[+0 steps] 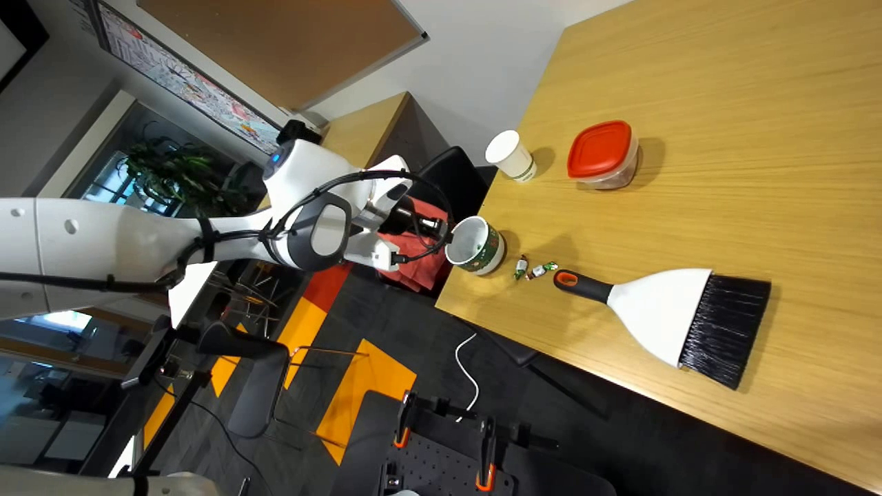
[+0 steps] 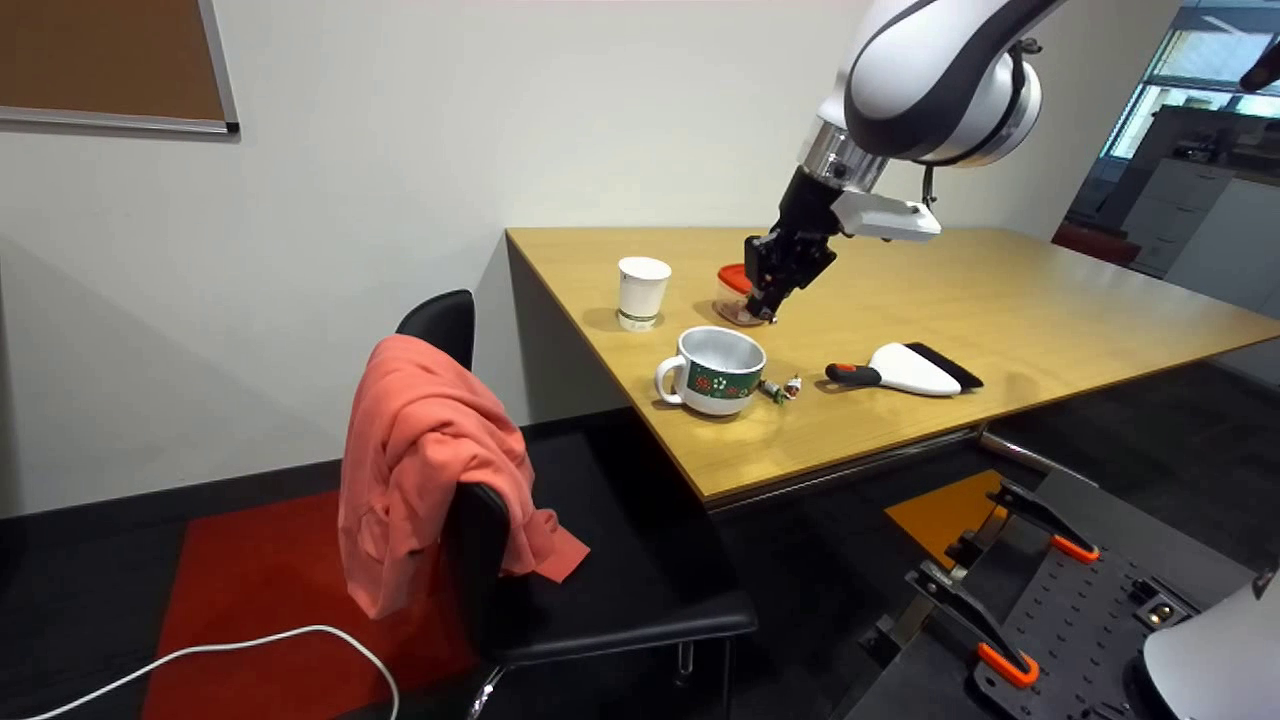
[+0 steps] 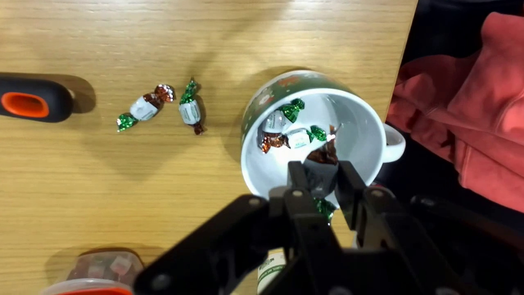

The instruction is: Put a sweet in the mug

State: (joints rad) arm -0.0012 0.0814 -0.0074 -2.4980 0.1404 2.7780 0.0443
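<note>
- White, with a green flowered band, the mug [image 2: 708, 382] stands upright on the wooden table [image 1: 751, 200], close to its edge. Its handle points to the side of the black chair [image 2: 640, 580].
- Inside the mug lie 2 wrapped sweets [image 3: 273, 122], just beside each other; each shows a pale middle and a green end.
- Between the 2 fingers [image 3: 298, 174] of the gripper [image 3: 322, 176] a held sweet [image 3: 321, 180] is pinched, so the fingers stand narrow.
- In the wrist view, the held sweet shows in front of the mug's mouth, with its brown end over the inside and its green end across the rim. How high it is above the mug, I cannot tell.
- On the table, between the mug and the brush [image 1: 658, 313], lie 2 loose sweets [image 3: 189, 112], near each other.
- The brush lies with its white body and black bristles away from the mug; its dark handle with orange part points toward the loose sweets.
- The white cup [image 1: 510, 155] stands upright, near the mug but apart from it.
- Near this cup is a clear container [image 1: 613, 180] with a red lid [image 1: 601, 148] on top; in the wrist view, some pale and reddish pieces [image 3: 121, 265] are visible through its wall.
- Over the back of the chair hangs a coral cloth [image 2: 430, 450].
</note>
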